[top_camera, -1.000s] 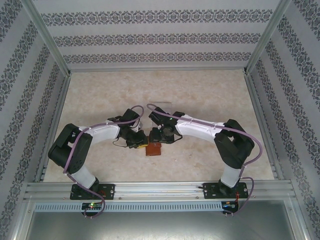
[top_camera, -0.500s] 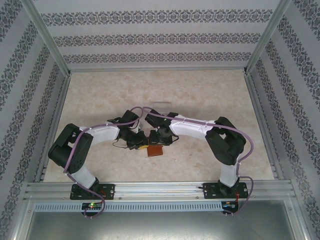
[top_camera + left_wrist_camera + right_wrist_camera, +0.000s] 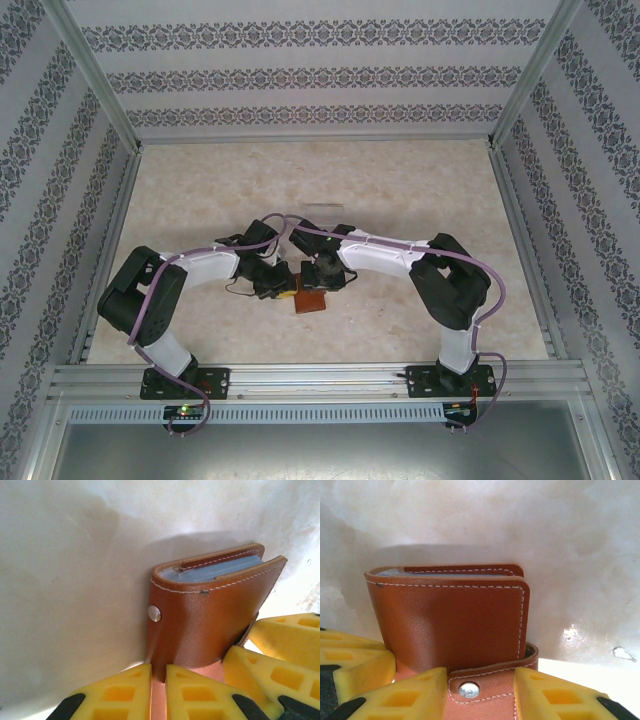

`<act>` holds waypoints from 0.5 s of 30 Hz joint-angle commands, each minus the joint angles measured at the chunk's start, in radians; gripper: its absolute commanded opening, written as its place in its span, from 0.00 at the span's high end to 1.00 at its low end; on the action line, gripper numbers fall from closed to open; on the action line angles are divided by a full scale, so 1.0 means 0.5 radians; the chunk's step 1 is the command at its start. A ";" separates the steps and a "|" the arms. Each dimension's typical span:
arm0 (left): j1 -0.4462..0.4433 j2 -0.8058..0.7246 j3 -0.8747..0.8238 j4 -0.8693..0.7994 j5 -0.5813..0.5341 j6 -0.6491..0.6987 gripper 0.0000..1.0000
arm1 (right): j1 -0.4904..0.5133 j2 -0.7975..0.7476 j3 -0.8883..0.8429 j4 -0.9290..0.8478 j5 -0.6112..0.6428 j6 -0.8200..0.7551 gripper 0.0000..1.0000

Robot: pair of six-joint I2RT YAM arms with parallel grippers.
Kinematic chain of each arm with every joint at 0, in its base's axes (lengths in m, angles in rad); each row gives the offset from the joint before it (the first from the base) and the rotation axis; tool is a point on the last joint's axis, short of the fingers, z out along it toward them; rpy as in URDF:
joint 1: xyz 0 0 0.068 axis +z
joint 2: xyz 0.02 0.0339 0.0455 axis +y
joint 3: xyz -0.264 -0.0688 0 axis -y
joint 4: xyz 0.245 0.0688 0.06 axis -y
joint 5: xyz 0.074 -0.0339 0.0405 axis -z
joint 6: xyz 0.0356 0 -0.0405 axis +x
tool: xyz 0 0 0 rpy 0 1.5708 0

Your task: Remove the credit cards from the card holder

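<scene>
The card holder (image 3: 311, 300) is a reddish-brown leather wallet, folded shut and held just off the table centre. In the left wrist view the card holder (image 3: 200, 615) shows grey-blue pockets along its top edge. My left gripper (image 3: 158, 667) is shut on a thin leather edge at its base. In the right wrist view the card holder (image 3: 450, 620) faces me, and its strap tab (image 3: 485, 692) with a silver snap lies between the fingers of my right gripper (image 3: 479, 675). The jaws stand apart, close beside the strap's edges. The credit cards are hidden inside.
Both arms meet at the table's middle, left gripper (image 3: 283, 289) and right gripper (image 3: 320, 282) close together over the wallet. A pale clear box (image 3: 321, 209) lies just behind them. Patterned walls and metal rails enclose the marbled table (image 3: 420, 190).
My right arm has come down toward the wallet, and its jaws have narrowed around the strap tab. The left arm has kept its grip and place.
</scene>
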 commanded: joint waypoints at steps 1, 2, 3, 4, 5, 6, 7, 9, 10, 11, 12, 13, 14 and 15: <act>0.002 0.095 -0.024 -0.143 -0.097 -0.003 0.87 | 0.023 0.056 0.024 -0.051 0.047 -0.023 0.65; 0.002 0.095 -0.023 -0.146 -0.096 -0.003 0.87 | 0.023 0.053 0.021 -0.048 0.047 -0.026 0.68; 0.001 0.095 -0.020 -0.155 -0.105 -0.001 0.87 | 0.021 0.048 0.019 -0.045 0.047 -0.025 0.71; 0.001 0.095 -0.015 -0.175 -0.122 0.006 0.87 | 0.022 0.039 0.013 -0.042 0.045 -0.031 0.74; 0.002 0.100 -0.002 -0.214 -0.157 0.012 0.87 | 0.021 0.030 0.012 -0.039 0.044 -0.037 0.78; 0.001 0.108 0.018 -0.272 -0.199 0.027 0.88 | 0.023 0.021 0.015 -0.042 0.051 -0.041 0.80; 0.002 0.121 0.039 -0.320 -0.227 0.048 0.88 | 0.022 0.006 0.015 -0.043 0.059 -0.041 0.81; 0.002 0.137 0.064 -0.388 -0.280 0.073 0.88 | 0.023 -0.020 0.018 -0.046 0.067 -0.047 0.85; 0.001 0.142 0.070 -0.411 -0.301 0.081 0.89 | 0.021 -0.034 0.023 -0.050 0.073 -0.049 0.87; 0.001 0.143 0.074 -0.425 -0.311 0.082 0.89 | 0.023 -0.044 0.024 -0.051 0.074 -0.050 0.89; 0.003 0.150 0.082 -0.444 -0.324 0.088 0.89 | 0.022 -0.060 0.024 -0.055 0.079 -0.050 0.92; 0.004 0.154 0.093 -0.465 -0.340 0.096 0.89 | 0.023 -0.075 0.021 -0.056 0.083 -0.050 0.93; 0.003 0.162 0.099 -0.480 -0.349 0.102 0.89 | 0.021 -0.086 0.019 -0.059 0.091 -0.051 0.94; 0.000 0.164 0.105 -0.494 -0.361 0.104 0.89 | 0.022 -0.101 0.015 -0.065 0.098 -0.050 0.94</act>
